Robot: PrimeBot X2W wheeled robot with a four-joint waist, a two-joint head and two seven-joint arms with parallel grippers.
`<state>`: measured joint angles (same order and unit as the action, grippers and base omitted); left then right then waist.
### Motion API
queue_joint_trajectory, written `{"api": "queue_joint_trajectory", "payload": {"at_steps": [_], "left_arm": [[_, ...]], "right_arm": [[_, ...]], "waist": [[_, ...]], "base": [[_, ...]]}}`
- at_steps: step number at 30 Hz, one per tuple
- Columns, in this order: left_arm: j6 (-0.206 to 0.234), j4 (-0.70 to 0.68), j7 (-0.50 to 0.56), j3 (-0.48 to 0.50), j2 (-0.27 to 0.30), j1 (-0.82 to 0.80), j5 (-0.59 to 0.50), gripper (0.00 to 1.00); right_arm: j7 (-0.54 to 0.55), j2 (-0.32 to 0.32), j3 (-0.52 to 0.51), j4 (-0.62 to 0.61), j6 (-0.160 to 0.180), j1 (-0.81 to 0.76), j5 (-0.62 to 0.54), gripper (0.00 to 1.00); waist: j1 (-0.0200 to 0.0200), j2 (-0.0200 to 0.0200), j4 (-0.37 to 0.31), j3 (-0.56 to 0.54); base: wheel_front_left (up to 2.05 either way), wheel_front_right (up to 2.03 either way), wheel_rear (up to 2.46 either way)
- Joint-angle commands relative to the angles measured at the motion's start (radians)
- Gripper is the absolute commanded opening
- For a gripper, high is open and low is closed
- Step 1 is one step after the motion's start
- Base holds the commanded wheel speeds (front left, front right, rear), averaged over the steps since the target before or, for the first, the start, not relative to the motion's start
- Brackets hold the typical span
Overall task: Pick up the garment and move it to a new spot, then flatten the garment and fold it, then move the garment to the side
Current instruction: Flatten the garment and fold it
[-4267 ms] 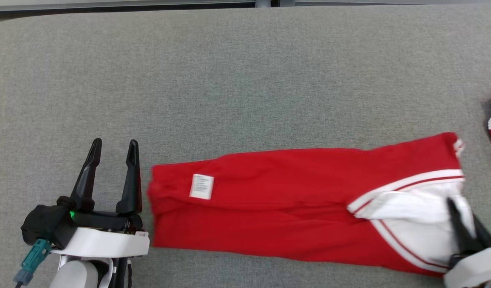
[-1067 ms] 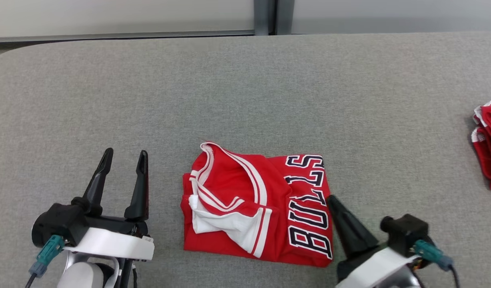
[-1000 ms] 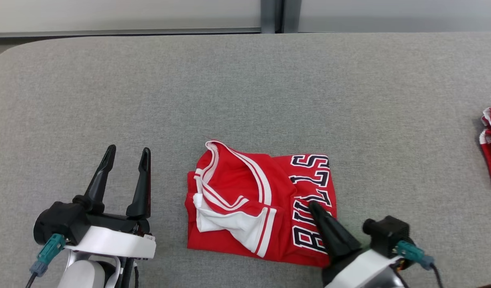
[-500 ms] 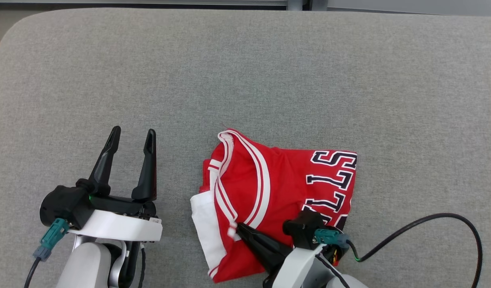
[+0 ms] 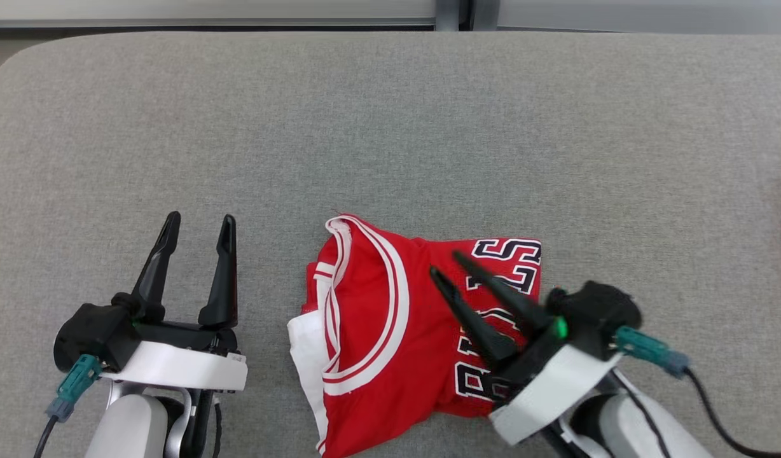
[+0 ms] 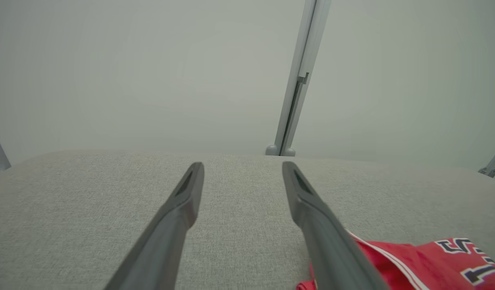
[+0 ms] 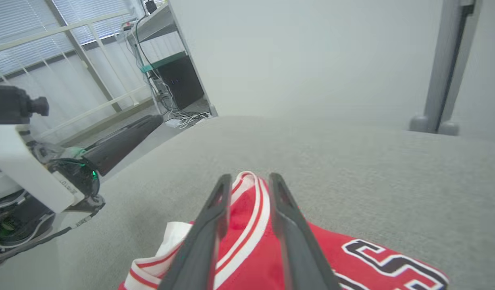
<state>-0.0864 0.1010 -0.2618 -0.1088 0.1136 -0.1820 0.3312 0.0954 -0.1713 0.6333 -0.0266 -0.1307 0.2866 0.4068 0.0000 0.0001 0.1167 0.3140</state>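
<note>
Grey padded tabletop point(image 5: 390, 127) runs wide under both arms, and the folded red basketball jersey point(image 5: 371, 356) lies on it just to the right of your left gripper point(image 5: 199, 218), not touching it. That left gripper stands spread wide and empty. Across the jersey from the left gripper, the right gripper point(image 5: 446, 263) sits over the black lettering point(image 5: 518, 249), fingers only narrowly parted, nothing between them. Expect thin, light, slick fabric (the layers will probably slide apart if you pinch only the top one). Take hold at the folded edge farthest from the left gripper, catching every layer, rather than at the loose white trim point(image 5: 400, 299) nearer it.
</note>
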Motion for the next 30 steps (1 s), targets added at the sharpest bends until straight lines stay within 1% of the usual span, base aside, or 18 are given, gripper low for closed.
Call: {"api": "queue_joint_trajectory", "payload": {"at_steps": [1, 7, 10, 13, 15, 18, 25, 26, 28, 30], "left_arm": [[0.007, 0.001, -0.003, 0.008, 0.01, 0.011, -0.01, 1.0], [0.022, 0.001, -0.003, 0.023, 0.026, 0.037, -0.012, 1.0], [0.028, -0.004, -0.002, 0.032, 0.032, 0.048, -0.006, 1.0], [0.032, -0.009, -0.001, 0.041, 0.044, 0.065, 0.0, 1.0], [0.032, -0.012, -0.001, 0.043, 0.048, 0.077, 0.005, 1.0], [0.035, -0.009, 0.002, 0.047, 0.054, 0.096, 0.007, 1.0], [0.039, 0.008, 0.014, 0.039, 0.062, 0.168, 0.014, 1.0], [0.039, 0.008, 0.014, 0.039, 0.062, 0.168, 0.014, 1.0], [0.042, 0.015, 0.023, 0.035, 0.062, 0.191, 0.016, 1.0], [0.044, 0.018, 0.025, 0.034, 0.063, 0.201, 0.017, 1.0]], "right_arm": [[-0.02, -0.003, -0.05, -0.033, 0.0, -0.029, -0.023, 1.0], [-0.084, 0.02, -0.312, -0.129, 0.0, -0.126, -0.08, 1.0], [-0.108, 0.027, -0.442, -0.139, 0.0, -0.171, -0.105, 1.0], [-0.122, 0.031, -0.545, -0.139, 0.0, -0.21, -0.122, 1.0], [-0.126, 0.033, -0.584, -0.14, 0.0, -0.228, -0.117, 1.0], [-0.129, 0.034, -0.611, -0.137, 0.0, -0.253, -0.116, 1.0], [-0.102, 0.018, -0.633, -0.137, 0.0, -0.34, -0.11, 1.0], [-0.102, 0.018, -0.633, -0.137, 0.0, -0.34, -0.11, 1.0], [-0.085, 0.013, -0.643, -0.147, 0.0, -0.383, -0.113, 1.0], [-0.079, 0.01, -0.646, -0.151, 0.0, -0.399, -0.116, 1.0]], "waist": [[0.0, -0.0001, -0.016, -0.016], [0.0, -0.0001, -0.051, -0.055], [0.0, -0.0001, -0.063, -0.073], [0.0, -0.0001, -0.073, -0.088], [0.0, -0.0001, -0.079, -0.096], [0.0, -0.0001, -0.087, -0.121], [0.0, -0.0001, -0.091, -0.234], [0.0, -0.0001, -0.091, -0.234], [0.0, -0.0001, -0.094, -0.279], [0.0, -0.0001, -0.095, -0.293]], "base": [[0.0, 0.0, 0.0], [0.0, 0.0, 0.0], [0.0, 0.0, 0.0], [0.0, 0.0, 0.0], [0.0, 0.0, 0.0], [0.0, 0.0, 0.0], [0.0, 0.0, 0.0], [0.0, 0.0, 0.0], [0.0, 0.0, 0.0], [0.0, 0.0, 0.0]]}}
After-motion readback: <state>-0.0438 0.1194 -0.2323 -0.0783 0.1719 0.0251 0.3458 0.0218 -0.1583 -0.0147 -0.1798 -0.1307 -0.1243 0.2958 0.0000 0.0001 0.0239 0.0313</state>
